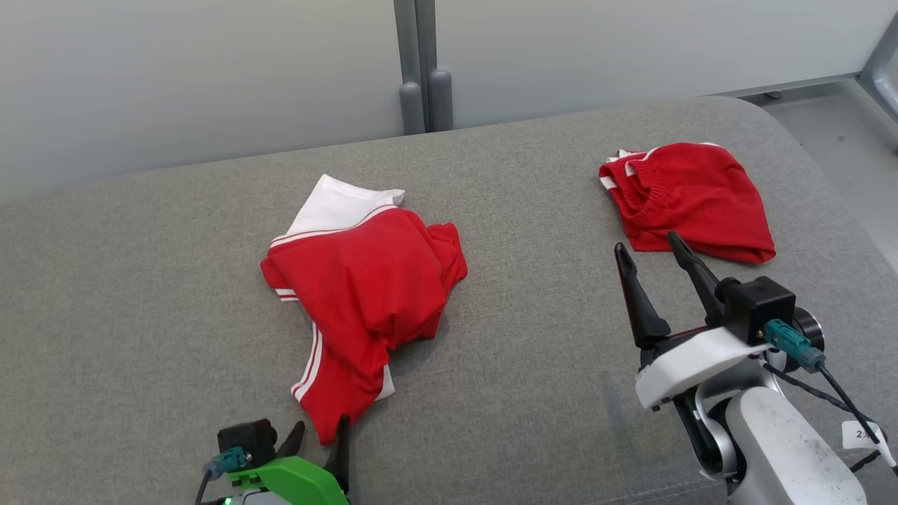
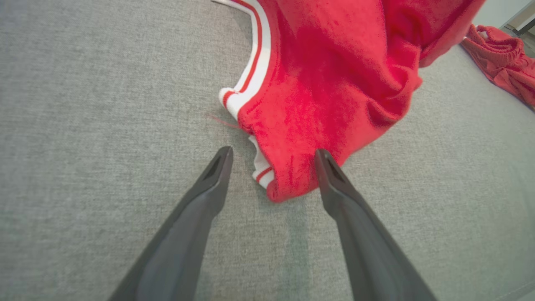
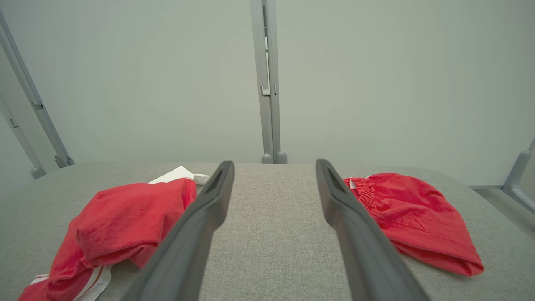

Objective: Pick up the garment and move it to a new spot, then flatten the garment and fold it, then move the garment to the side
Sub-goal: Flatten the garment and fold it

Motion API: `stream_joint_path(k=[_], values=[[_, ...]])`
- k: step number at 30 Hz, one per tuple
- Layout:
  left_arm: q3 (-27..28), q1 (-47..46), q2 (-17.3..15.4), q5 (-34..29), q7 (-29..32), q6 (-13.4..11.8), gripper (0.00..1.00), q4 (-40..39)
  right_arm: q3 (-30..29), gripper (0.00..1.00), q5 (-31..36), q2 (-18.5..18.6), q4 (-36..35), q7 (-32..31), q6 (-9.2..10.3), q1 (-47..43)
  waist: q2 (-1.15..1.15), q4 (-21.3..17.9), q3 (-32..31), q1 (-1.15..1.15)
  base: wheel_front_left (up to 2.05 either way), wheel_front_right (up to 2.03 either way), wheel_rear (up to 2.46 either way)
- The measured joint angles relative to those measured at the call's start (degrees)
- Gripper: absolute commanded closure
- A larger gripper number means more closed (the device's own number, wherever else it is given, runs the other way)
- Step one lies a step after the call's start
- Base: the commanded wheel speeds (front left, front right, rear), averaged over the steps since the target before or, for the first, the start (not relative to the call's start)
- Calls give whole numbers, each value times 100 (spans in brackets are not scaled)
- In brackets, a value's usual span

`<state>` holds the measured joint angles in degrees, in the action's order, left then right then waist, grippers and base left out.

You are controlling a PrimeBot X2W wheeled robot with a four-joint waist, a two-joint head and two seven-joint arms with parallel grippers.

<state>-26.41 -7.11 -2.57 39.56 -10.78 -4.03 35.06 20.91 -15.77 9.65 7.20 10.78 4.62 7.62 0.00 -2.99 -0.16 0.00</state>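
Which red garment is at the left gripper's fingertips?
The white-trimmed red garment; its near corner lies between the left gripper's open fingers. The elastic-waisted red garment lies far right.

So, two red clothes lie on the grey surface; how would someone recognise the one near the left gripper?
On the grey surface, look near the middle, just ahead of the left gripper. The crumpled red garment there shows a white panel, unlike the tidier red garment at far right.

Red garment [image 1: 365, 280], white-striped trim, crumpled, mid grey cushion [image 1: 140, 280]; white panel at 11 o'clock, narrow end at 6 o'clock.
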Motion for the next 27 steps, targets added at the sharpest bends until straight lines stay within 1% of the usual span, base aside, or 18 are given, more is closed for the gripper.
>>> stream_joint_path(k=[1,2,3,4,5,6,15,17,22,27], values=[[-34,-1,-2,19,22,14,0,5,0,0,0,1,0,-7,1,0,0,-8,0,0,0,0,0],[-137,-2,-1,97,49,119,5,5,2,0,0,0,-1,-7,0,0,0,-24,0,0,0,0,0],[-178,-2,2,183,65,166,55,0,2,0,0,1,0,-8,0,0,0,-32,-1,0,0,0,0],[-212,-3,3,243,66,193,59,-1,3,0,0,2,0,-8,0,0,0,-39,-3,0,0,0,0],[-257,-5,0,256,67,202,81,0,4,0,0,3,0,-8,0,0,0,-46,-5,0,0,0,0],[-304,-7,1,259,71,203,100,1,7,0,0,3,0,-11,0,0,0,-53,-8,0,0,0,0],[-348,-176,3,229,-103,200,100,-37,-37,0,8,67,7,-22,2,-5,0,-44,-55,0,0,0,0],[-291,-207,8,197,-175,152,100,-40,-46,0,-2,91,25,-22,1,-29,0,0,-70,0,0,0,0],[200,-333,-33,90,-328,-87,100,-237,22,0,-52,85,181,-33,-24,-189,0,168,-102,0,0,0,0],[802,-539,-259,-47,-364,-212,100,-584,126,0,-68,78,430,-84,-116,-198,0,412,-121,0,0,0,0]])
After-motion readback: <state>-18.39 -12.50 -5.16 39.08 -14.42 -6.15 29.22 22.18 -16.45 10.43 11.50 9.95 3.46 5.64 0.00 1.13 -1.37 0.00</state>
